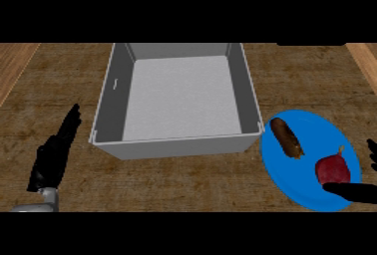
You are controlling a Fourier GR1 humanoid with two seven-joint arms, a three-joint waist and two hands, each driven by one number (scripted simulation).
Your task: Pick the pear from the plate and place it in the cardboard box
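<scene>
From the head view, the job looks to be at the grasping step: the dark red pear (333, 168) lies on the right part of the blue plate (283, 169), its thin stem pointing up and away, and it has not been lifted. The right robot hand (355, 191) comes in at the lower right edge; one black part reaches onto the plate and touches or nearly touches the near end of the pear, while another black tip shows at the edge just beyond the fruit, so the hand seems to be set around it, though most of the hand is out of frame and I cannot tell whether its fingers are closed on the fruit. A brown, long piece of food (287, 137) lies on the left part of the same plate, apart from the pear. The grey box (247, 89) stands just left of the plate, open at the top. The left robot hand (53, 152) rests on the bench (184, 179) at the left, fingers straight and released, holding nothing. The next move, as I judge it, calls for closing on the pear without knocking the brown food, lifting, and carrying it left over the near right wall of the box. No brand, label or writing can be read anywhere.
</scene>
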